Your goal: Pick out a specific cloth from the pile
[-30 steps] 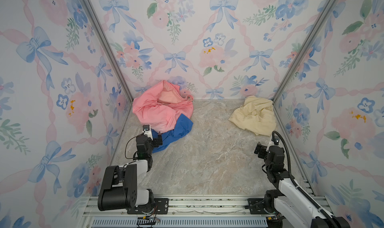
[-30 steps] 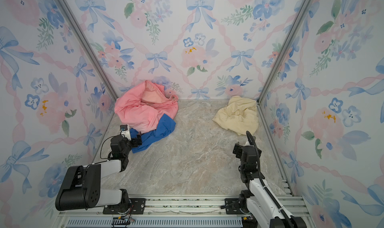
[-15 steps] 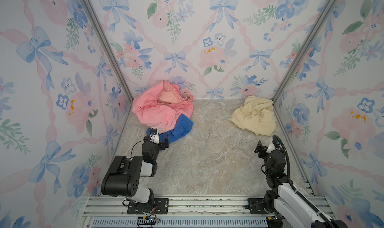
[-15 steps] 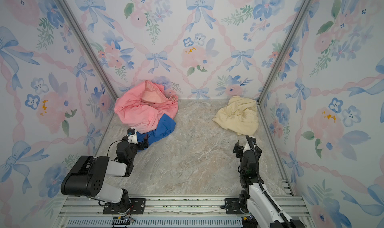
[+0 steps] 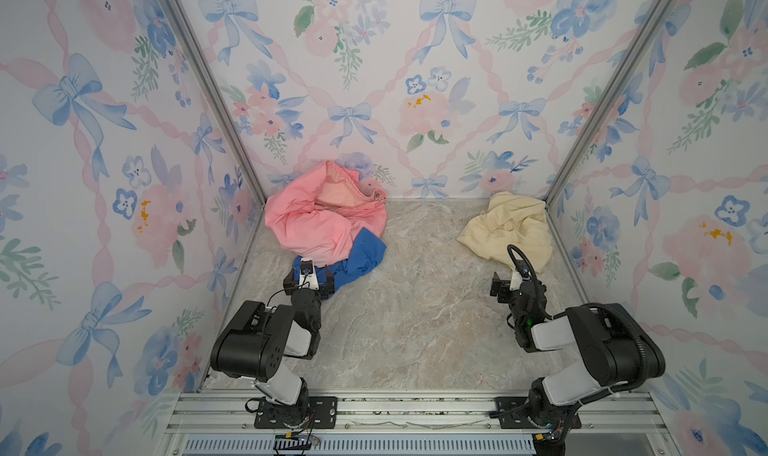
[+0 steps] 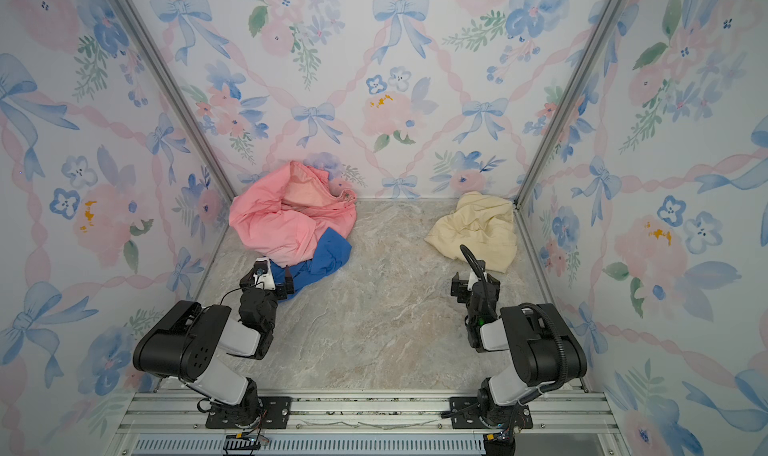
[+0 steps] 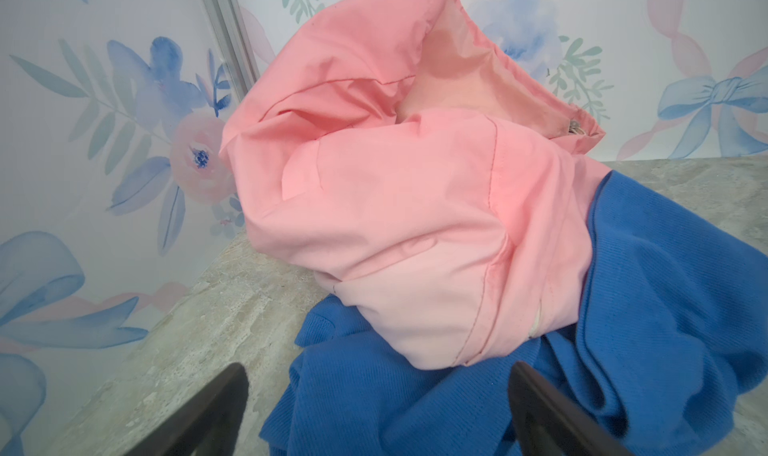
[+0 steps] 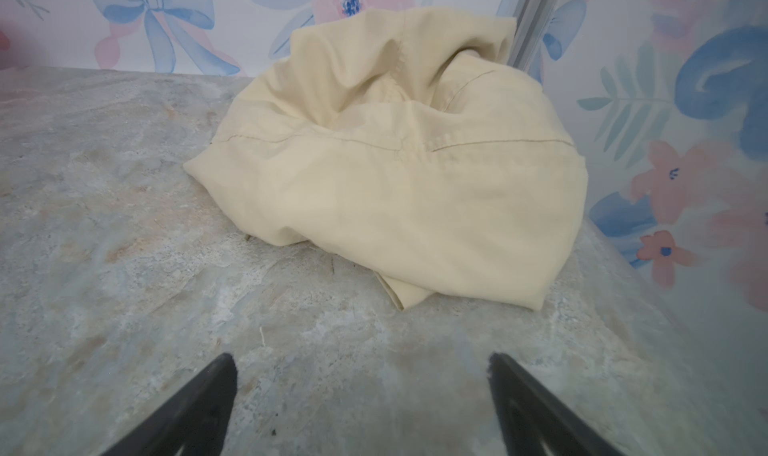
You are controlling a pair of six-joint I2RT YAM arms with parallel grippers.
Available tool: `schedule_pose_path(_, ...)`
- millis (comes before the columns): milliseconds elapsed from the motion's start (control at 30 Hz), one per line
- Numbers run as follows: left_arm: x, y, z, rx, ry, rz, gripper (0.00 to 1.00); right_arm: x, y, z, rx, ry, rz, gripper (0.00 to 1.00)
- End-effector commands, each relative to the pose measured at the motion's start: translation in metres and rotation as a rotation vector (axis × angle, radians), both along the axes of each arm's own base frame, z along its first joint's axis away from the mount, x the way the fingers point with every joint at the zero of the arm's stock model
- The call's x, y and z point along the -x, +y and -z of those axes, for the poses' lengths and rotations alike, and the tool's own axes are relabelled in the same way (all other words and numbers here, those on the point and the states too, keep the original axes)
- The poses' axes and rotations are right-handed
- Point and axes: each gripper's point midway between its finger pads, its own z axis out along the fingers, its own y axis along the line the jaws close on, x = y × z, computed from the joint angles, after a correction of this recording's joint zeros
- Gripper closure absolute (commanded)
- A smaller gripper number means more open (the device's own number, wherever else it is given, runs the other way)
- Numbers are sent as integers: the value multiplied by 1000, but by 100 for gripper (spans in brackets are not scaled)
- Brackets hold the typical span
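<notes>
Left arm [image 5: 257, 344] and right arm [image 5: 606, 350] have folded upward; left pincer [image 5: 309, 279] now straddles blue cloth's [image 5: 363, 258] edge.

Pale cream-yellow fabric cloth [image 5: 509, 229]: plain cream-yellow, darker thread along the seams.
Large salmon-pink fabric garment [image 5: 320, 229]: plain salmon pink, paler peach inside.
Small royal blue ribbed cloth [image 5: 365, 254]: solid royal blue.
Stone-look desk [image 5: 415, 316]: grey-beige marbling, tan and white veins.
Wallpapered walls [image 5: 374, 59]: white ground, pink ribbon lattice, blue bows, pink and blue flowers, green leaves.
Left pincer [image 7: 378, 368], right pincer [image 8: 361, 358]: black.
</notes>
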Motion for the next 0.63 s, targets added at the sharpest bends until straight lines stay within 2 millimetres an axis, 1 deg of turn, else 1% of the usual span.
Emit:
schedule_pose_path(0,-1,7,-3,5,-9,-37,2,-28,8,-26,4,-24,-33,3)
schedule_pose_path(33,-1,7,-3,4,-7,-37,2,-32,2,-24,-50,-9,-46,3)
schedule_pose_path(67,-1,6,-3,5,-8,-35,2,-32,-1,-23,-78,-5,-48,3)
schedule_pose_path(233,-1,7,-3,5,-4,-33,2,-29,1,-26,-10,-31,2,3)
schedule_pose_path(400,-2,6,-2,5,-3,-33,2,-28,1,-26,-10,-30,1,3)
schedule_pose_path(500,-8,9,2,25,24,-28,2,-28,1,-26,-9,-30,1,3)
schedule_pose_path(600,-7,11,2,33,26,-28,2,-28,1,-26,-10,-29,1,3)
